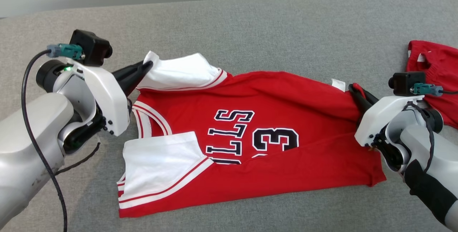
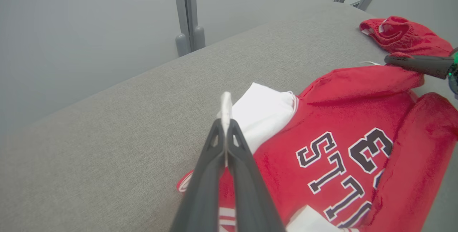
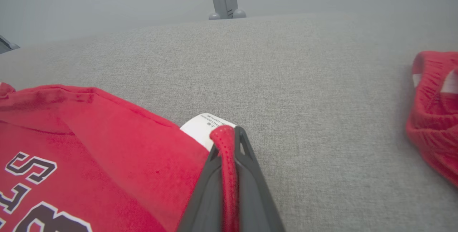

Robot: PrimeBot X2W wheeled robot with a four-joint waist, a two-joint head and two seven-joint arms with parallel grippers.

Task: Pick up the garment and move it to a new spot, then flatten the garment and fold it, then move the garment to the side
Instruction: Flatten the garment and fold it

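The red basketball jersey with white sleeves (image 1: 286, 117) lies across the grey cloth tabletop (image 1: 250, 28), long axis parallel to the near edge, its far side clamped by the left pincer (image 1: 146, 67) on a sleeve and the right pincer (image 1: 354, 89) at the hem.

Grey surface (image 1: 286, 28) open behind jersey (image 1: 304, 96); red bundle (image 1: 434, 78) blocks rt.
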